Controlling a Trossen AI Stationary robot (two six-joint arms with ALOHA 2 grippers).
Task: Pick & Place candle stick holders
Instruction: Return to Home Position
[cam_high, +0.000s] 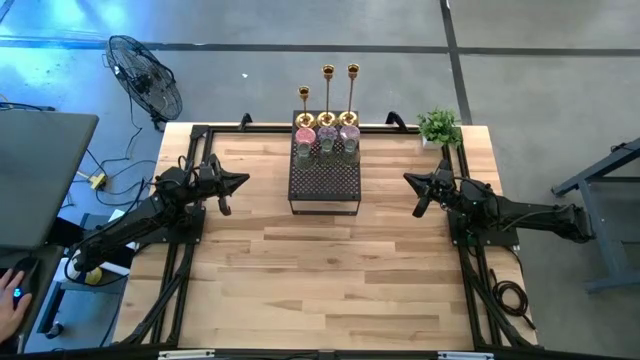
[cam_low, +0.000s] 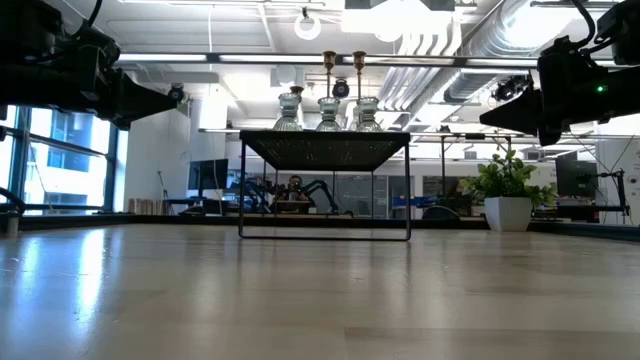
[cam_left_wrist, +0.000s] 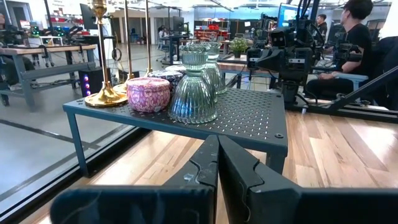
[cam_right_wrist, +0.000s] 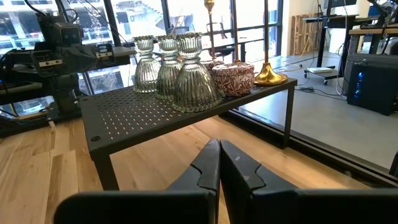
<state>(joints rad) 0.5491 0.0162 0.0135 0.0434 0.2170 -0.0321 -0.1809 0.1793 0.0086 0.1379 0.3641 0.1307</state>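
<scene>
Three gold candlesticks (cam_high: 328, 95) stand on their round bases along the far edge of the black mesh stand (cam_high: 324, 178). In front of them on the stand sit pink-purple cups (cam_left_wrist: 148, 93) and pale green ribbed glass cups (cam_left_wrist: 194, 93), also in the right wrist view (cam_right_wrist: 188, 78). My left gripper (cam_high: 243, 181) is shut and empty, left of the stand above the table. My right gripper (cam_high: 407, 179) is shut and empty, right of the stand.
A small green potted plant (cam_high: 439, 127) stands at the table's far right corner. The wooden table (cam_high: 320, 280) stretches bare in front of the stand. A fan (cam_high: 145, 75) stands beyond the far left corner. A person sits in the room beyond (cam_left_wrist: 354, 43).
</scene>
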